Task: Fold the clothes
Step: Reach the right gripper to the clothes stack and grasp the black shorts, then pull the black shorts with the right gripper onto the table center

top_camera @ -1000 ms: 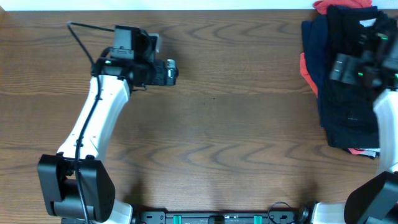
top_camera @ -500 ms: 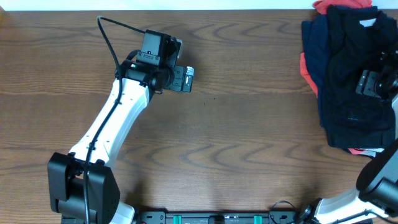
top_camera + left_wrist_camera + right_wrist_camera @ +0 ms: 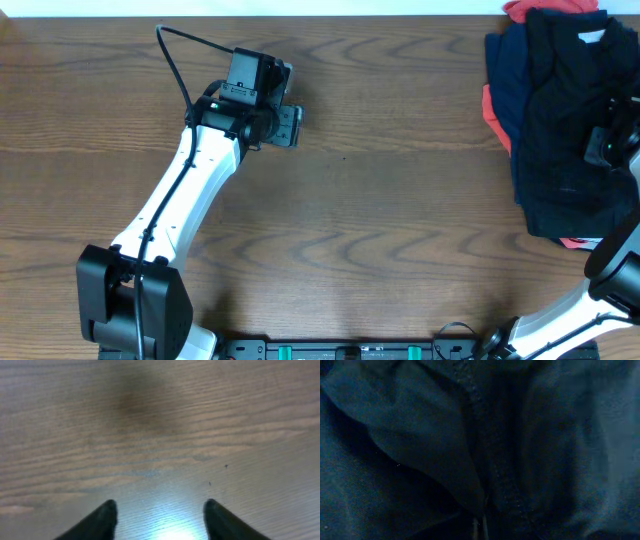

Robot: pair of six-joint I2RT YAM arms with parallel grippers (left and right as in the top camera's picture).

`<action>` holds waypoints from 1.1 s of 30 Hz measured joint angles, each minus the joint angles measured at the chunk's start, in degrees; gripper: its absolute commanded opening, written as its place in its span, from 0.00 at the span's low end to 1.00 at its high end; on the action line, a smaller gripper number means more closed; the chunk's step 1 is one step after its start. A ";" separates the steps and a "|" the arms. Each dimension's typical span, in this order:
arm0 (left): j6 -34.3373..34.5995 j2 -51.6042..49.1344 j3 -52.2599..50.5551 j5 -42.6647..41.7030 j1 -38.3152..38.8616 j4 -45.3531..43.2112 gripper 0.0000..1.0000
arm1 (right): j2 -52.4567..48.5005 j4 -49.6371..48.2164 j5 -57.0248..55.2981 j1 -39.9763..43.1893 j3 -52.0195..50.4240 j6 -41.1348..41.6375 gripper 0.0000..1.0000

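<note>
Table (image 3: 400,220): brown wood grain. Black shorts (image 3: 560,110): crumpled, uppermost on a heap at the table's far right corner. They lie over a navy garment (image 3: 500,70), and a red-orange garment (image 3: 489,108) shows at the heap's left edge and top. Left gripper (image 3: 290,127): hovers over wood in the table's left half, well apart from the heap. Its wrist view shows the two dark fingertips (image 3: 100,520) spread wide with only wood grain between them, nothing held. Right gripper (image 3: 603,145): at the table's right edge, over the black shorts. Its wrist view is filled with dark cloth and a stitched seam (image 3: 492,460). The fingers are closed on fabric.
</note>
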State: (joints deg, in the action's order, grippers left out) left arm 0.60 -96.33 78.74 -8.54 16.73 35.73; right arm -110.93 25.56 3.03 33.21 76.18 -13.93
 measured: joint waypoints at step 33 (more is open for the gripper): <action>0.96 23.04 0.07 12.00 -11.82 11.67 0.33 | 7.19 -2.32 11.37 -49.92 11.23 12.35 0.01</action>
State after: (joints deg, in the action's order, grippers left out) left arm 1.56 -73.30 78.81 3.46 4.91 47.40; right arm -103.74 23.24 14.39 -16.71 87.42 -1.58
